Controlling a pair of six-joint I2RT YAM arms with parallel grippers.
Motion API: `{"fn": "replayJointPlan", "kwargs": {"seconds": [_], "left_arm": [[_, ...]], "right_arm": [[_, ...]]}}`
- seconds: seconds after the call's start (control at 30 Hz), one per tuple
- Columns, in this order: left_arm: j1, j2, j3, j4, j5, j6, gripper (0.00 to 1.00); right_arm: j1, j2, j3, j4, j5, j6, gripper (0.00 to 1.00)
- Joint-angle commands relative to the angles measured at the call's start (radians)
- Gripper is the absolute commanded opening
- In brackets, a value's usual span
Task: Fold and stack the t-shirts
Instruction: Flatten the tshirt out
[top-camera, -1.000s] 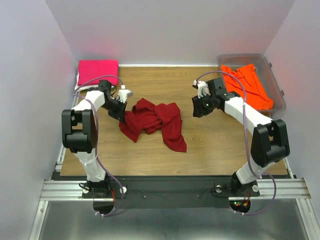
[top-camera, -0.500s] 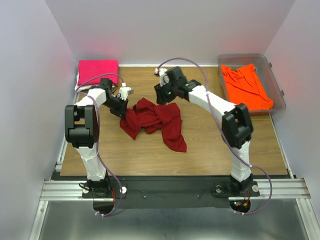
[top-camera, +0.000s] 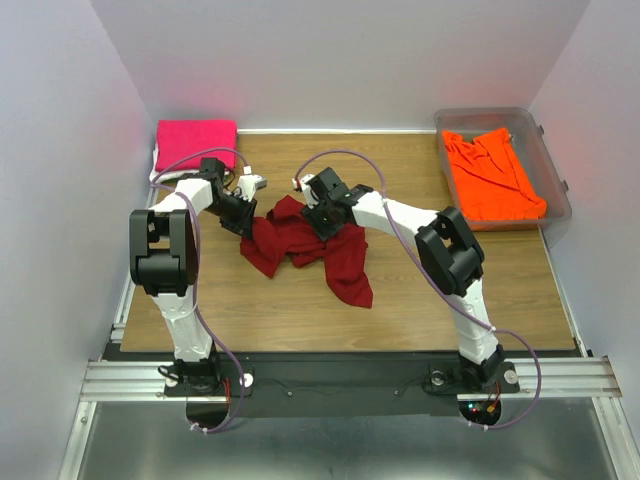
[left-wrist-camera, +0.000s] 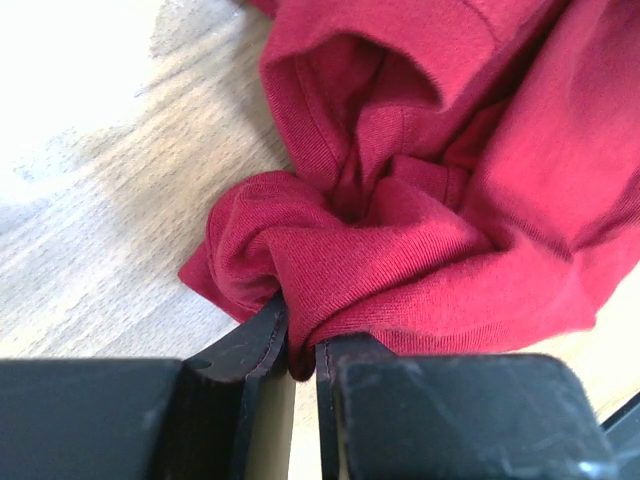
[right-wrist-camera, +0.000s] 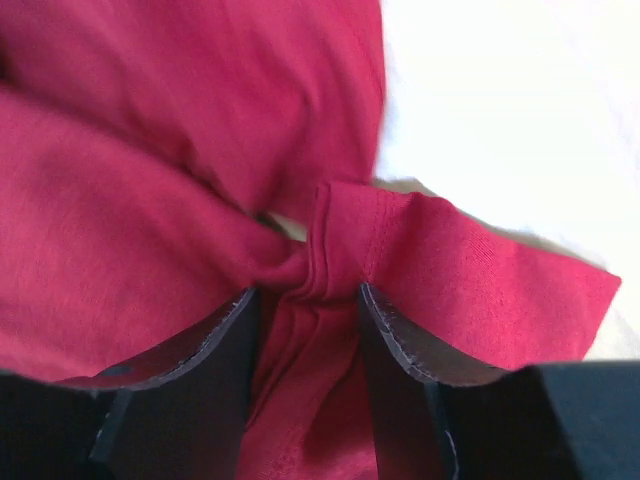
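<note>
The dark red t-shirt (top-camera: 310, 248) lies crumpled in a loose heap around the middle of the surface (top-camera: 420, 290), one lobe trailing toward the near right, and both arms have their tips at it. The left claw (left-wrist-camera: 300, 332) sits at the heap's left edge with its jaws nearly together, and a bunched fold of the hem looks pinched in the narrow gap between them. The right claw (right-wrist-camera: 305, 292) is at the far middle of the heap, jaws roughly half spread and straddling a raised, stitched ridge of cloth; that ridge fills the gap, but the fingers do not look pressed onto it. A hot pink t-shirt (top-camera: 195, 140) rests folded flat at the far left corner, and an orange t-shirt (top-camera: 490, 175) lies loose in the clear tub (top-camera: 487, 117) at the far right. The red cloth reads as light, thin and limp knit: it should drape and sag from any hold, keep no shape of its own, and drag the rest of the heap along if pulled low across the wood. It is not fragile, though a shallow pinch could slip off. Seamed edges such as hem, sleeve cuff or shoulder look like the soundest places to grip, well apart from each other, so that lifting spreads the shirt open rather than bunching it further
</note>
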Motion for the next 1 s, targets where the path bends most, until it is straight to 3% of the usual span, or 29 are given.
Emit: {"fn": "replayJointPlan", "kwargs": {"seconds": [0.0, 0.07, 0.13, 0.2, 0.23, 0.3, 0.47, 0.57, 0.63, 0.73, 0.9, 0.97], "left_arm": [[0.012, -0.008, -0.022, 0.013, -0.024, -0.001, 0.2], [0.04, -0.011, -0.028, 0.013, -0.029, 0.004, 0.18], [0.044, -0.016, -0.04, 0.013, -0.034, 0.005, 0.15], [0.047, -0.028, -0.049, 0.011, -0.035, 0.011, 0.09], [0.049, -0.034, -0.062, 0.01, -0.037, 0.013, 0.01], [0.05, -0.053, -0.072, 0.002, -0.037, 0.03, 0.0], [0.059, -0.099, -0.088, -0.073, -0.009, 0.06, 0.0], [0.075, -0.114, -0.095, -0.081, -0.023, 0.062, 0.01], [0.079, -0.13, -0.091, -0.082, -0.029, 0.059, 0.5], [0.096, -0.241, -0.132, -0.035, 0.026, 0.039, 0.62], [0.07, -0.522, -0.262, 0.083, 0.002, -0.042, 0.63], [-0.018, -0.597, -0.341, 0.098, -0.052, -0.059, 0.63]], "right_arm": [[-0.01, -0.147, -0.088, -0.015, 0.091, -0.041, 0.49], [-0.016, -0.209, -0.116, -0.015, 0.105, -0.046, 0.47], [-0.039, -0.25, -0.16, -0.016, 0.105, -0.046, 0.38], [-0.071, -0.315, -0.193, -0.016, 0.094, -0.032, 0.32], [-0.084, -0.34, -0.219, -0.016, 0.08, -0.03, 0.31], [-0.107, -0.388, -0.242, -0.016, 0.05, -0.018, 0.28], [-0.196, -0.51, -0.357, -0.019, -0.012, -0.024, 0.0], [-0.228, -0.546, -0.403, -0.019, -0.029, -0.027, 0.01], [-0.236, -0.558, -0.406, -0.022, -0.124, -0.015, 0.02], [-0.234, -0.549, -0.366, -0.022, -0.249, 0.057, 0.16], [-0.205, -0.5, -0.326, -0.019, -0.362, 0.142, 0.27], [-0.178, -0.478, -0.306, -0.01, -0.362, 0.171, 0.28]]}}
